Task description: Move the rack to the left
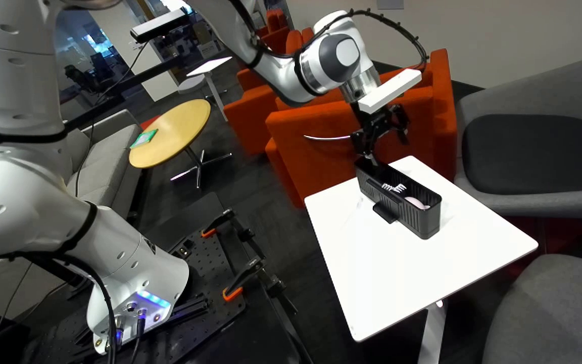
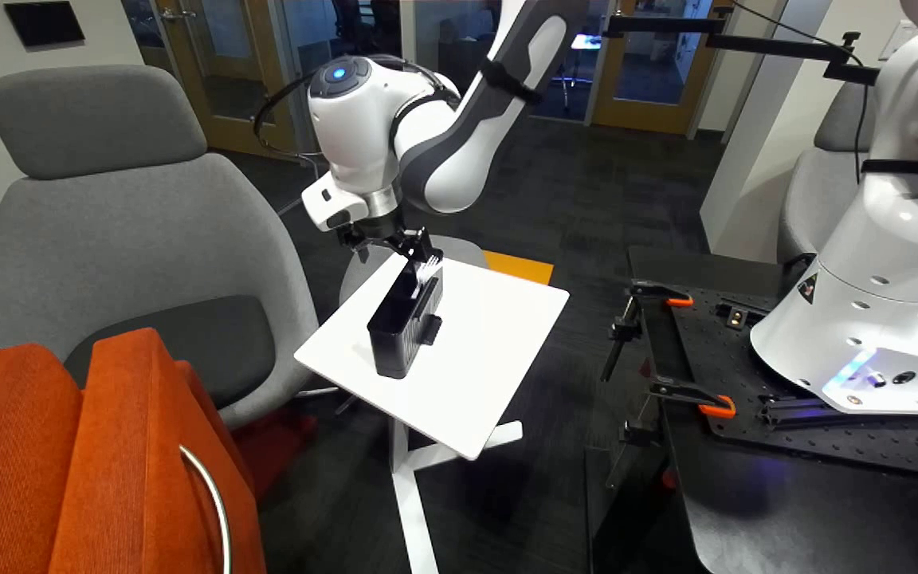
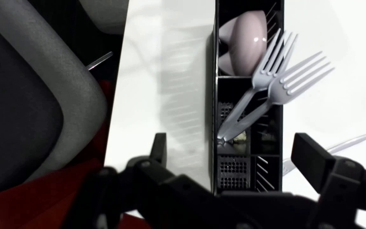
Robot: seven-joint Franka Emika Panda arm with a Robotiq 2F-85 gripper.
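Well, in an exterior view the long black plastic-looking rack point(image 1: 412, 217) sits right of centre, probably stiff and light. In the wrist view your black two-fingered gripper point(image 3: 235, 152) frames it, spread wide, holding nothing; squeeze its long walls, minding grey plastic forks point(image 3: 278, 93) and a slim silvery utensil point(image 3: 350, 143) at right.

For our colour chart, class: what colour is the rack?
The rack is black, showing best in an exterior view.

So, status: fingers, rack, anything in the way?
Fingers open. Cutlery rack on white table, ungripped. Two forks poke out; pale utensil beside rack, possibly in the way.
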